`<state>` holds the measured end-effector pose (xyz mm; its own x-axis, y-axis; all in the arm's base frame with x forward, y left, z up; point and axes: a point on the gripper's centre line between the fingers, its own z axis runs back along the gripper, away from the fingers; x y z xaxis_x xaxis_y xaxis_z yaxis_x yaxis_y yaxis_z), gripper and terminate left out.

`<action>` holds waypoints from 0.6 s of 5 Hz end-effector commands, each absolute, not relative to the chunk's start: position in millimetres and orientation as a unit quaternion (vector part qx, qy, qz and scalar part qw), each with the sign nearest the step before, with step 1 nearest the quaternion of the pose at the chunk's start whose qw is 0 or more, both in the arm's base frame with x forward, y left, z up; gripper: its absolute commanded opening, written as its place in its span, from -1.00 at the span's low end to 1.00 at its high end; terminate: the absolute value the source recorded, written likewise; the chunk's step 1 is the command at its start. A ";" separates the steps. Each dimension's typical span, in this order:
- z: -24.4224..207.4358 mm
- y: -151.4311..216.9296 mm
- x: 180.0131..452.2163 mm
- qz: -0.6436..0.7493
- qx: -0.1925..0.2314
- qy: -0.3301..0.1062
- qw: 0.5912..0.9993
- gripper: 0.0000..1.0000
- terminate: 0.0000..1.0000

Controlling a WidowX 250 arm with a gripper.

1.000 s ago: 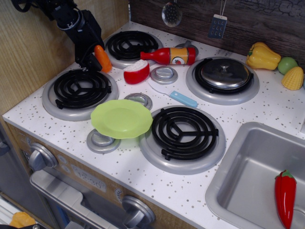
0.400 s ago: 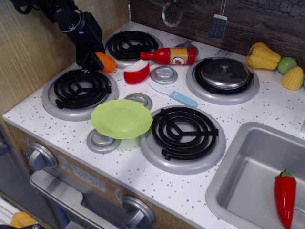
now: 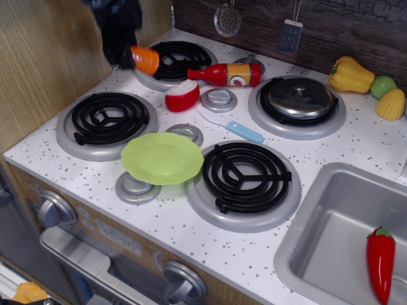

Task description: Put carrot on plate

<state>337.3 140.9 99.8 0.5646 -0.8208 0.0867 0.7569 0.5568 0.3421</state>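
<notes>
Orange toy carrot (image 3: 145,60) is held aloft by the black pincer (image 3: 130,58) over the back-left burner (image 3: 173,62).

The carrot is gripped at its left end, well clear of the speckled table (image 3: 191,222) and apart from the light-green plate (image 3: 162,157), which is seen resting at the front between two burners. A halved red-and-white toy fruit (image 3: 182,96) and a red bottle (image 3: 226,74) are seen lying just right of the carrot.

My black gripper (image 3: 127,58) carries the orange carrot (image 3: 146,59); light-green plate (image 3: 162,157) sits on white, dark-speckled countertop (image 3: 191,235).
</notes>
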 end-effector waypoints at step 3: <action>121.9 50.3 266.6 -0.102 0.011 0.076 0.992 -1.00 1.00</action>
